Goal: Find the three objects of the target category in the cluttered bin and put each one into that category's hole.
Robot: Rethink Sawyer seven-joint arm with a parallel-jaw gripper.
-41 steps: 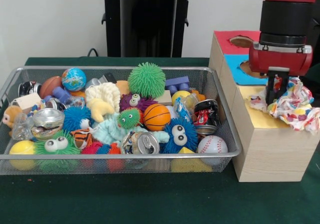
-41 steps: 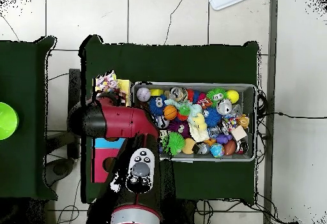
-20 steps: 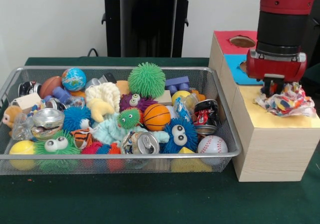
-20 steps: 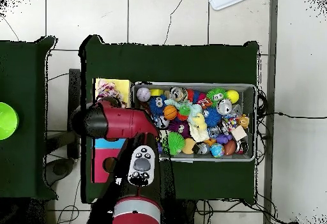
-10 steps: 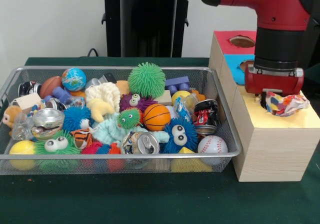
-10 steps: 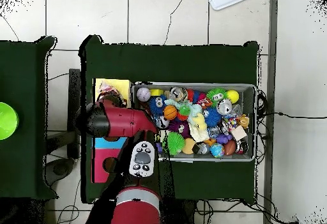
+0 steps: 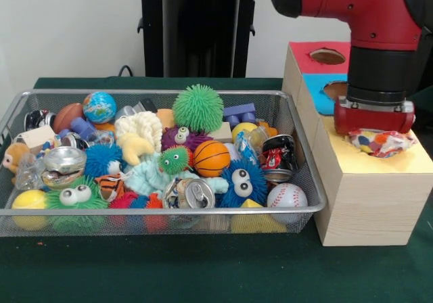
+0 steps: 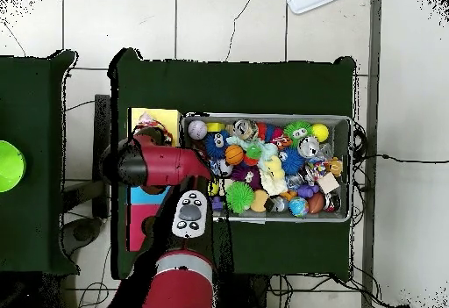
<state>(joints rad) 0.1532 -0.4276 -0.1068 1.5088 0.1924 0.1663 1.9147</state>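
Observation:
My gripper [image 7: 375,124] is down low over the yellow-painted top [image 7: 379,162] of the pale wooden box. A crumpled white polka-dot cloth [image 7: 384,143] is bunched right under it, pressed onto the yellow surround. The hole itself is hidden by the cloth and the hand. In the overhead view the cloth [image 8: 151,132] shows at the tip of my arm, on the yellow patch [image 8: 154,116]. The wire-mesh bin [image 7: 162,210] stands left of the box, full of toys; I see no other dotted cloth in it. It also shows in the overhead view [image 8: 263,117].
The red-surround hole [image 7: 327,55] and the blue-surround hole [image 7: 336,88] lie behind the yellow part of the box. The bin holds a green spiky ball [image 7: 198,108], a small basketball [image 7: 212,157], a baseball [image 7: 286,196] and a can [image 7: 196,193], among several other toys.
My gripper has come down steadily over the yellow part of the box. The cloth, which hung spread out below it, is now squashed into a small bundle under the hand.

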